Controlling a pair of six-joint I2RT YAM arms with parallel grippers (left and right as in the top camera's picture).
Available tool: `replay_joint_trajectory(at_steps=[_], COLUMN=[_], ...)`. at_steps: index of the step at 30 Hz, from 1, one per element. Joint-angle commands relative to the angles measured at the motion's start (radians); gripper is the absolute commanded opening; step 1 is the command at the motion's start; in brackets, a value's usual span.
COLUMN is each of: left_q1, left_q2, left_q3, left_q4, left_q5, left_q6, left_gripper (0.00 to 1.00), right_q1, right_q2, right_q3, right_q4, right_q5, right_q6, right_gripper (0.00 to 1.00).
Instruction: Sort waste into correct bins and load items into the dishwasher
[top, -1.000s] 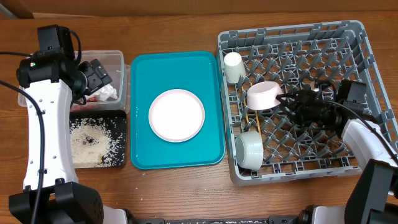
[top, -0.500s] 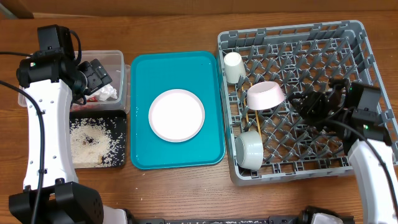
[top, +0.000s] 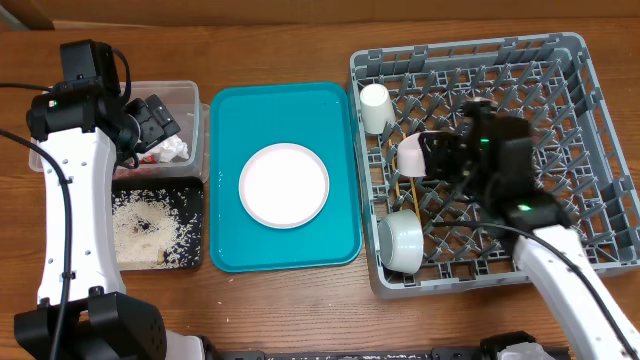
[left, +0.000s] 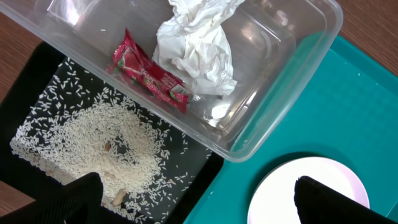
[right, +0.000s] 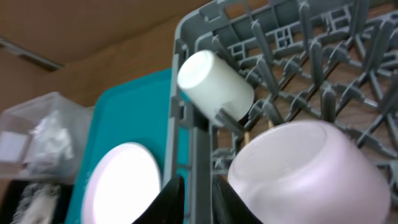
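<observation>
Robot lab: arms (top: 75, 200) at wooden table (top: 290, 50)

No legible text, sauce packet (left: 149, 76) print blurred

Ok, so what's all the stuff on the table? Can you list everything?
Dish rack: one, grey, right side.
Cup: one, white, rack's far left corner.
Bowls: two, whitish, along the rack's left side.
Chopsticks: thin, wooden, between the bowls; count unclear.
Teal tray: one, middle.
Plate: one, whitish, on the teal tray.
Clear tub: one, far left.
Napkin: one, white, crumpled, in the clear tub.
Sauce packet: one, red, beside the napkin.
Black tray: one, next to the tub.
Rice: loose white grains, in the black tray.
Table: one, brown wood.
Left gripper: open, above the tub.
Right gripper: nearly closed, above the rack.
</observation>
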Motion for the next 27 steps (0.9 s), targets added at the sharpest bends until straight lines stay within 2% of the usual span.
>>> replay_joint_trajectory(at_steps=[1, 4, 7, 15, 23, 26, 27], left_q1=[-0.002, -0.002, -0.002, -0.002, -0.002, -0.002, -0.002], left_q2=[0.003, 0.003, 0.003, 0.003, 0.003, 0.003, 0.003], left_q3=[0.023, 0.023, 0.023, 0.023, 0.023, 0.023, 0.023], left_q4=[0.001, 0.001, 0.001, 0.001, 0.001, 0.001, 0.001], left_q5=[0.002, 0.002, 0.002, 0.002, 0.002, 0.002, 0.002], left_q6=[-0.013, -0.013, -0.013, -0.013, -0.013, -0.013, -0.013], left_gripper=[1.0, 1.0, 1.0, 1.0, 1.0, 1.0, 1.0], right_q1=[0.037, 0.039, 0.039, 0.039, 0.063, 0.113, 0.174], right_q2=[0.07, 0.119, 0.13, 0.03, -0.076, -0.078, -0.077], right_q3=[0.024, 0.024, 0.024, 0.025, 0.037, 0.037, 0.037], right_q4=[0.024, 0.02, -0.015, -0.124, -0.088, -0.028, 0.016], right_q5=[0.206, 0.208, 0.208, 0.193, -0.021, -0.068, -0.066], right_q6=[-0.034, -0.033, -0.022, 0.065, 0.181, 0.214, 0.215], right_gripper=[0.19, 0.19, 0.14, 0.12, 0.12, 0.12, 0.12])
